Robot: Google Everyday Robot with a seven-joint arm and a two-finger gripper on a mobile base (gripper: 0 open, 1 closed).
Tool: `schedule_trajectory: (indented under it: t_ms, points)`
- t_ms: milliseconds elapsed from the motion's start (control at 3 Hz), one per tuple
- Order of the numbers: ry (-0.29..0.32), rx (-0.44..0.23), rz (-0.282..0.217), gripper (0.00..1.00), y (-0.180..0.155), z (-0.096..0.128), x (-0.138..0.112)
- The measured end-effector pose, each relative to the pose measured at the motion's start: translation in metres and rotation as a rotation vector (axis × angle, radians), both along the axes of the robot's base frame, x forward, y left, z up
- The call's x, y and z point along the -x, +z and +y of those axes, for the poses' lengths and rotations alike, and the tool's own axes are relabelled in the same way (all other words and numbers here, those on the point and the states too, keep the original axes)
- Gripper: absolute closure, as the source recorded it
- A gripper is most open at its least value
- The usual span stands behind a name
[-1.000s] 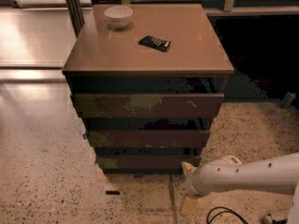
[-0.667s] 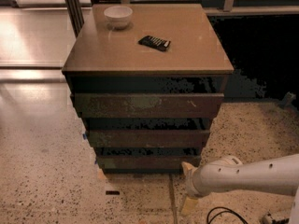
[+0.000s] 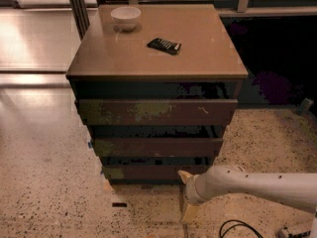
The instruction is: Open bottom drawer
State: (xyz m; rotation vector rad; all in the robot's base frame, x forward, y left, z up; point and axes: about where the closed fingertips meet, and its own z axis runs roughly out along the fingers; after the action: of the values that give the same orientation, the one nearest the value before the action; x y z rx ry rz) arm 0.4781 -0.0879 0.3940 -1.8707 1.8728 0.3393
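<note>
Pincer [image 3: 183, 197], tan fingers [image 3: 184, 176] spread apart, hovers just above the speckled floor [image 3: 49, 192] at the right end of the bottom drawer [image 3: 148, 173], the lowest of three dark fronts beneath the tabletop [image 3: 198, 58].

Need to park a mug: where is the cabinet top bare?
The cabinet top is bare across its front and right side, beyond the black device. The white bowl fills the back-left corner. Crowded low down: the gripper sits at the right end of the bottom drawer.
</note>
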Motion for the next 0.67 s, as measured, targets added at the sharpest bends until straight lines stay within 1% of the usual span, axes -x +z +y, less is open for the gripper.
schedule_trajectory:
  t_ms: [333, 667]
  points:
    - [0.126, -0.030, -0.029, 0.00, -0.0230, 0.0156, -0.0195]
    - [0.123, -0.039, -0.026, 0.00, -0.0312, 0.0189, -0.0191]
